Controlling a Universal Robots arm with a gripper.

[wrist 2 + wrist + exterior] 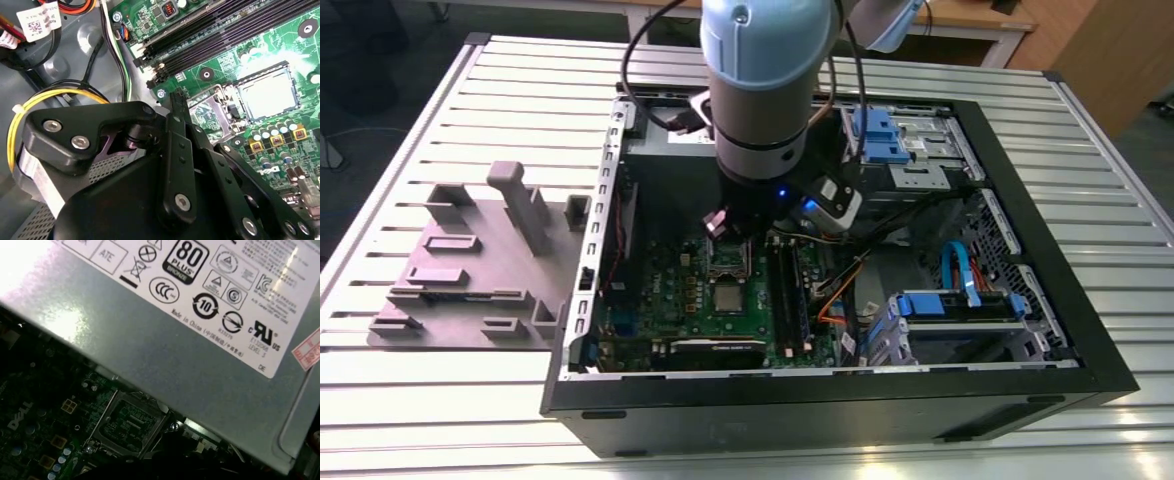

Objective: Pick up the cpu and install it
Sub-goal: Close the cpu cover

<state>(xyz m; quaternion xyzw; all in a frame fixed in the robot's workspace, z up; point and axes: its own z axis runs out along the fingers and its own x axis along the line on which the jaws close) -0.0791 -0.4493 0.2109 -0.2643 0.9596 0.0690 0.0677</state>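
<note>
Gripper [186, 125] near cpu [265, 95]: flat silvery-grey square on green motherboard [235, 52].

Slatted metal table [454, 420] carries an open black computer case [827, 395] and a grey plastic holder [467, 270] just beside it, at the exterior view's left.

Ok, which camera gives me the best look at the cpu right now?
The second wrist view: the cpu sits close and unobstructed on the green motherboard, its silvery top plain. In the exterior view the cpu is just a small pale square on the board. The first wrist view faces the metal-framed socket.
</note>
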